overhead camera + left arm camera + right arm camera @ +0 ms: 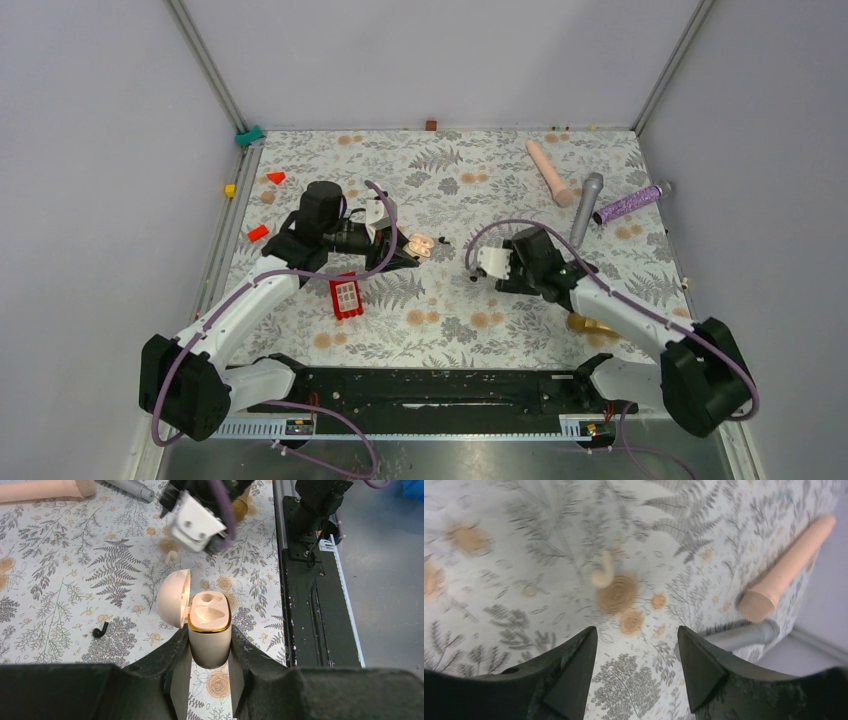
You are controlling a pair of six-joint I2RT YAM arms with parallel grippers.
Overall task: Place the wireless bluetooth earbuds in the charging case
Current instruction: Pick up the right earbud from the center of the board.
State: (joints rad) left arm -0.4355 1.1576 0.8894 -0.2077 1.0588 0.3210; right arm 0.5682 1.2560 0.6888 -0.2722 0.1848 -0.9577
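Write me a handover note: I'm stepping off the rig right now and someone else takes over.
Left gripper: shut on the case, lid open, both wells empty.
Right gripper: open, pointed at a peach earbud lying on the table, apart from it.
Black earbud: on the table beside the case.
Done: case gripped and open.
Left: nothing is in the case yet; pick up and seat the earbuds.

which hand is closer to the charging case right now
Left. The left hand is shut on the charging case, whose lid is open. The right hand is open and empty, apart from the case, over the floral cloth.
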